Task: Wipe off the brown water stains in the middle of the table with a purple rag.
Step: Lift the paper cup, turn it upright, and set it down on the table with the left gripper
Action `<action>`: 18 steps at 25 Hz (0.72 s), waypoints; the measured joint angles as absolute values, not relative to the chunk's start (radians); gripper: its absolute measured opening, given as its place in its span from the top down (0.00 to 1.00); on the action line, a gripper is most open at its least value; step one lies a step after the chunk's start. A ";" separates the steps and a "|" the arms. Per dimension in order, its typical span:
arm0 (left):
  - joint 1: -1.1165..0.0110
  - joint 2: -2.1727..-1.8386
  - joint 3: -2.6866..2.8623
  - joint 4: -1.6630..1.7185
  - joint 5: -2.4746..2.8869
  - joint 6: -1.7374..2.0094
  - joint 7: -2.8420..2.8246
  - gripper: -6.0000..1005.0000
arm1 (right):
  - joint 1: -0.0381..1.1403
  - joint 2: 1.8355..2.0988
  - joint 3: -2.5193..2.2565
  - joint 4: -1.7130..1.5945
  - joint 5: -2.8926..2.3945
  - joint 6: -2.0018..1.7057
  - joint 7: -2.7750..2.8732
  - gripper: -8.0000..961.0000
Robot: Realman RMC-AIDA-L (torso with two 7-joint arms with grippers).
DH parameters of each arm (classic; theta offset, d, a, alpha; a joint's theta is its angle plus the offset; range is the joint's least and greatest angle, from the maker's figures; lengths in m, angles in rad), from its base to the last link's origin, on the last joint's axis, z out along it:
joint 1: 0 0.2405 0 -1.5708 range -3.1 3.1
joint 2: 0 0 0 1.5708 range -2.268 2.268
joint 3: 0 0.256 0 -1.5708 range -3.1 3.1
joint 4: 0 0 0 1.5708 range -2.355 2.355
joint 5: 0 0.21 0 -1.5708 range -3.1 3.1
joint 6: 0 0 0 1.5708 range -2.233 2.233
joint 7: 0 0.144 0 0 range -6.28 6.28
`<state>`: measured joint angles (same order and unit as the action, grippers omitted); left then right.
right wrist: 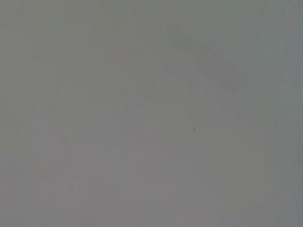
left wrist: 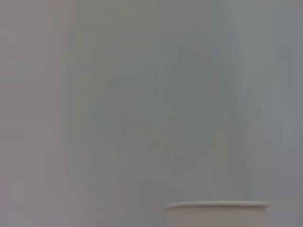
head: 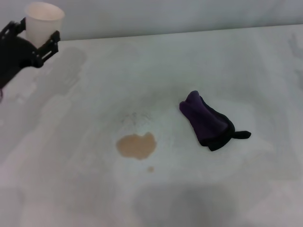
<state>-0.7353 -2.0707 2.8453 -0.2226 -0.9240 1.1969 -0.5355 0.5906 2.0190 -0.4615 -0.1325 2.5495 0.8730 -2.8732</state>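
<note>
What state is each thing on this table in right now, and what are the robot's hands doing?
brown water stains: unwiped, one blot plus a small dot.
purple rag: bunched on the table, apart from the stains, untouched.
cup: upright, held at the far left corner.
left gripper: shut on cup.
table: white, faintly smudged.
right gripper: not in view.

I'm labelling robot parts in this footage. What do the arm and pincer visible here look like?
Only the left pincer shows: matte black, with two slim angular fingers of linked, bracket-like segments on a bulky rounded black wrist. No cables or markings are visible. The right arm is out of view.
</note>
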 joint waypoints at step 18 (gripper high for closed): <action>-0.553 -2.093 2.844 0.265 -1.365 0.961 -0.321 0.22 | 0.587 2.019 -0.559 -0.133 2.548 0.922 -2.872 0.09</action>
<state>-0.5532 -2.0933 2.8440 0.2654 -1.3645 0.9609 -0.3206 0.5870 2.0194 -0.5593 -0.1329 2.5478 0.9223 -2.8716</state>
